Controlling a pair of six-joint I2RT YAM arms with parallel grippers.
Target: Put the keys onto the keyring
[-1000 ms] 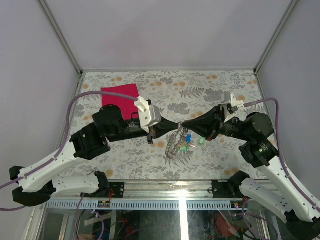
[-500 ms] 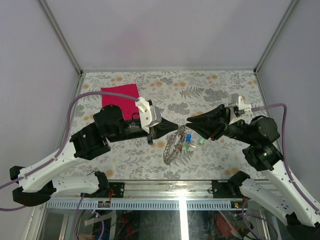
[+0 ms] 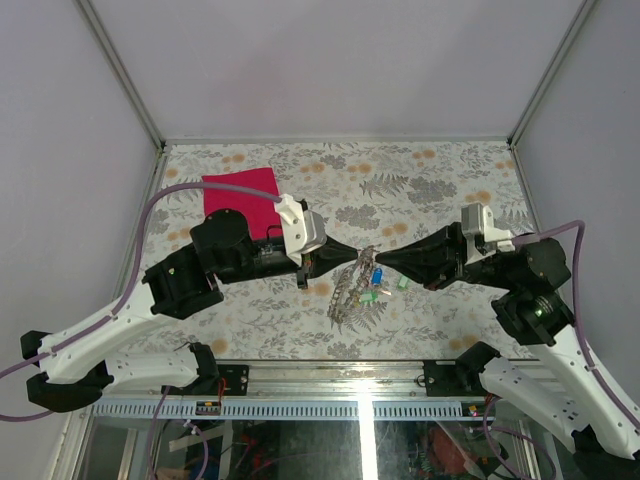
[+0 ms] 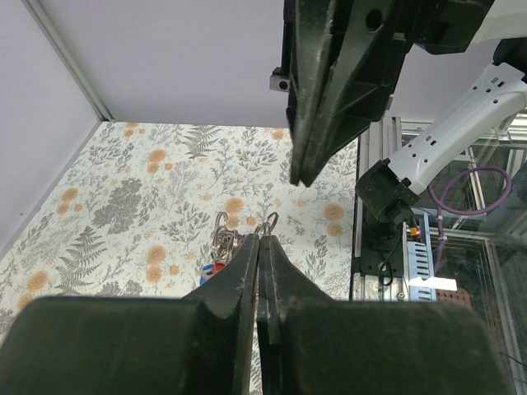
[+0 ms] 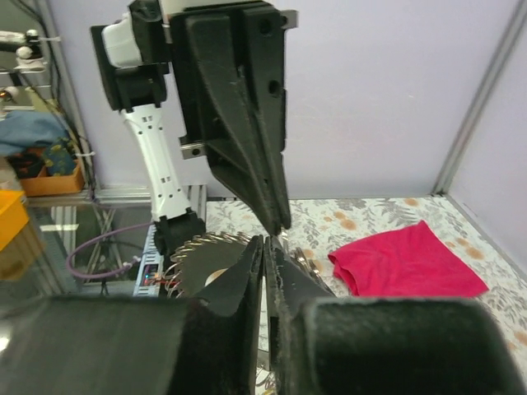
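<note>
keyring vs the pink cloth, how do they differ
The keyring is grey, jagged metal; the cloth is plain pink fabric. The keyring is mid-table beside coloured keys; the cloth lies flat far left, partly hidden by the left arm. Both are over the flowered table.

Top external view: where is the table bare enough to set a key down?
Bare: the far strip of the table right of the magenta cloth, and the strip between keyring and near edge. Crowded: the centre, where left gripper and right gripper meet at keyring and keys.
</note>
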